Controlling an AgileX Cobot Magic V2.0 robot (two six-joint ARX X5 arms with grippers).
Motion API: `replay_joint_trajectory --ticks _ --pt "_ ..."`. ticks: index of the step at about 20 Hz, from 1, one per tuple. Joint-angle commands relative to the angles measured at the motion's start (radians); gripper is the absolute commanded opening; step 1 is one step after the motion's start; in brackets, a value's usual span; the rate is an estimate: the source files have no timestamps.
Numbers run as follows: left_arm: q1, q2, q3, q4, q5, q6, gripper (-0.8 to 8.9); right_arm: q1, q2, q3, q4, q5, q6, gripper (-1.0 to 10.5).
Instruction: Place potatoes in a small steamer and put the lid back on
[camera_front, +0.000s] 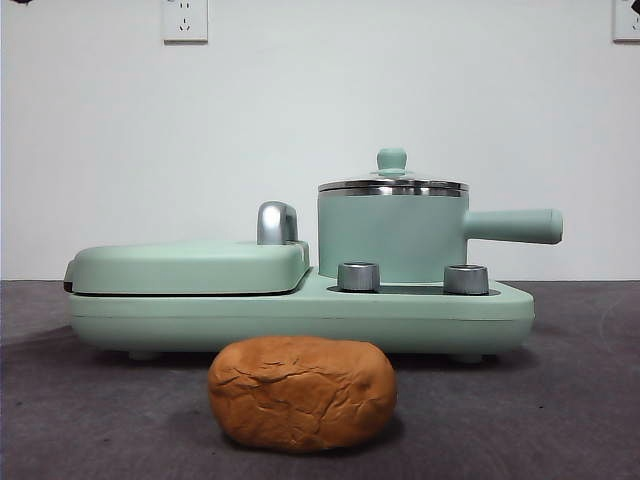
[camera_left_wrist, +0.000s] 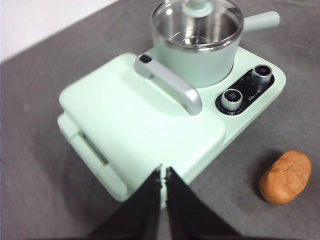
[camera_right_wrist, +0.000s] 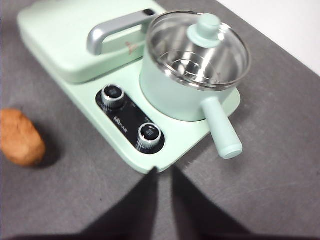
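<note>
Front view: the potato (camera_front: 302, 393) lies on the dark grey table (camera_front: 580, 400), just in front of the mint-green cooker base (camera_front: 300, 318) and apart from it, its long axis running across the picture. On the base's right half stands the small steamer (camera_front: 390, 235), its straight handle (camera_front: 512, 226) pointing right, level with the table. The lid (camera_front: 392, 183) sits on the steel rim, its knob (camera_front: 391, 159) on top. Two steel dials (camera_front: 358, 276) stand before the pot. The closed griddle (camera_front: 190, 266) fills the left half, only the end of its chrome handle (camera_front: 277, 222) showing. No gripper appears here, and the pot's inside is hidden. Two wall sockets (camera_front: 185, 19) sit high on the white wall.

Left wrist view: from above, the glass lid (camera_left_wrist: 197, 22) shows a bare steel interior and a perforated steaming plate. The chrome handle (camera_left_wrist: 170, 84) shows its full length across the griddle's cover (camera_left_wrist: 135, 130). The dials (camera_left_wrist: 232, 99) sit on a black panel with small white writing, too blurred to read. The potato (camera_left_wrist: 285, 177) lies on the table off the base's dial side. The left gripper (camera_left_wrist: 163, 175) hangs over the griddle's edge, jaws nearly touching, holding nothing.

Right wrist view: the steamer (camera_right_wrist: 192, 62) appears with its handle (camera_right_wrist: 221, 129) reaching past the base's edge. The panel's print between the dials (camera_right_wrist: 113, 96) is again illegible. The potato (camera_right_wrist: 20, 137) lies well apart from the pot. The right gripper (camera_right_wrist: 164, 172) hovers near the base's corner, jaws a narrow slit apart, empty.
</note>
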Motion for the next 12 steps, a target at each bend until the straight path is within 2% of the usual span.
replay_joint_trajectory --ticks 1,2,3,8,12 --pt "-0.015 0.004 0.023 0.036 0.005 0.047 2.66 0.010 0.007 0.018 0.005 0.000 -0.060 2.8" --pt "-0.019 0.004 0.023 0.043 0.005 0.047 3.33 0.011 0.007 0.018 0.005 0.000 -0.060 3.2" --pt "-0.023 0.004 0.023 0.049 0.005 0.047 3.55 0.011 0.007 0.018 0.005 0.000 -0.059 3.2" --pt "-0.045 0.006 0.023 0.058 0.005 0.044 3.41 0.011 0.006 0.018 0.009 0.001 -0.052 3.2" --pt "-0.069 0.023 0.023 0.111 0.005 -0.031 3.39 0.011 0.006 0.018 0.024 0.007 0.018 3.2"
